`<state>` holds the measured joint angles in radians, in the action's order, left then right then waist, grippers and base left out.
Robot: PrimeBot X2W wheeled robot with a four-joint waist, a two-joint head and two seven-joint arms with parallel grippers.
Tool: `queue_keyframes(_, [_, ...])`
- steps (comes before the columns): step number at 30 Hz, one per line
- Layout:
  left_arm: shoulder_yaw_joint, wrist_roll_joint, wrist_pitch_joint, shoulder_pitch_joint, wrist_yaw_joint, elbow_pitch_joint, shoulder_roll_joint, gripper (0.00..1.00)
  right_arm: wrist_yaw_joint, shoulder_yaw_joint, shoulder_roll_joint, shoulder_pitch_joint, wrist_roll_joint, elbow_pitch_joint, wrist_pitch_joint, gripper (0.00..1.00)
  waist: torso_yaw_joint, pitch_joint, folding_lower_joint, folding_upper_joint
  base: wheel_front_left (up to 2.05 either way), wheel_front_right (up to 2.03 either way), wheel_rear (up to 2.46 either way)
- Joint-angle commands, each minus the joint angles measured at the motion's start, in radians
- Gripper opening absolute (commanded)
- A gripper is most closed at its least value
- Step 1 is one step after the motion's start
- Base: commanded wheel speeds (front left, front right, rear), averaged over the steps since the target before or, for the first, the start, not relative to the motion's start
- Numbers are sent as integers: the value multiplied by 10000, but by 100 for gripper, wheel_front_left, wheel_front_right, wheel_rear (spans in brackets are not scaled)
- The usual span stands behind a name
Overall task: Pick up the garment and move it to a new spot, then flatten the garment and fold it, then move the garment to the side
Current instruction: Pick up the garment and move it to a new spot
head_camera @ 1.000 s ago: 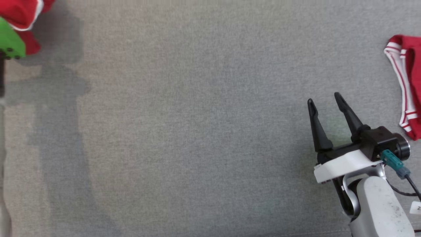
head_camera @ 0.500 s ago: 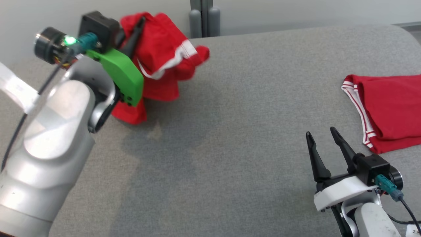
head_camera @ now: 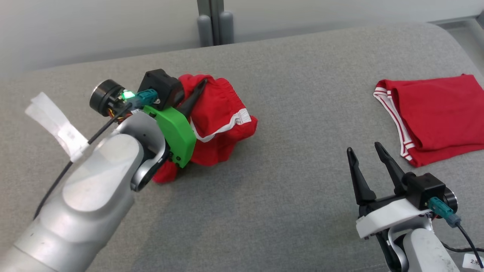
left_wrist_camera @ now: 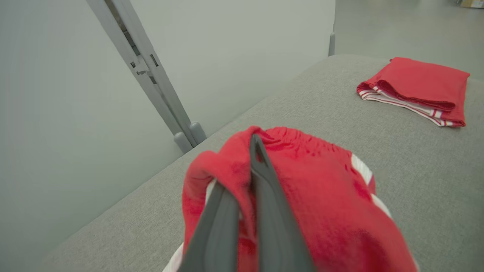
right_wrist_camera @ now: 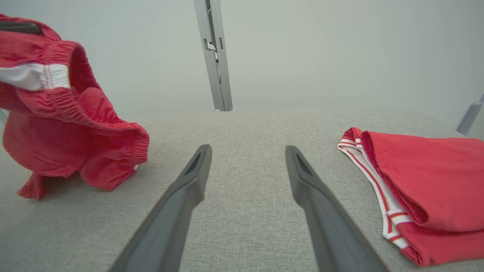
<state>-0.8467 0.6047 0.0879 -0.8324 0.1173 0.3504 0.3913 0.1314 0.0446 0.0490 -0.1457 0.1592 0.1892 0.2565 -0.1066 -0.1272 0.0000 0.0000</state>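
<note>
Left gripper: clamped on red garment near elastic waistband; bunch hangs, lower folds touching table, left of centre. Soft, light, limp, probably sags and twists; waistband or hem corners look best holds. Right gripper: jaws apart, empty, near folded red garment.

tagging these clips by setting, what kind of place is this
Likely a lab or test room: a grey fabric-covered surface, a bare pale wall with a metal post, and a folded red garment.

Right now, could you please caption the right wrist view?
Open right tool flanked by bunched red shorts and a folded red garment.
</note>
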Motion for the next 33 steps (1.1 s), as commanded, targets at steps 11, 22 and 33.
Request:
queue_keyframes(11, [-211,162,-1733,-145,24,4118,-1697,0,-15,259,31,-647,166,370,92,100,-961,-1291,0,0,0,0,0])
queue_keyframes(22, [-249,327,-3370,130,119,5277,-2467,100,-15,-181,33,-313,-28,488,97,100,-250,-649,0,0,0,0,0])
queue_keyframes(33, [1074,224,-3529,2002,-294,3640,-2298,100,-15,-640,35,163,-293,646,97,100,791,722,0,0,0,0,0])
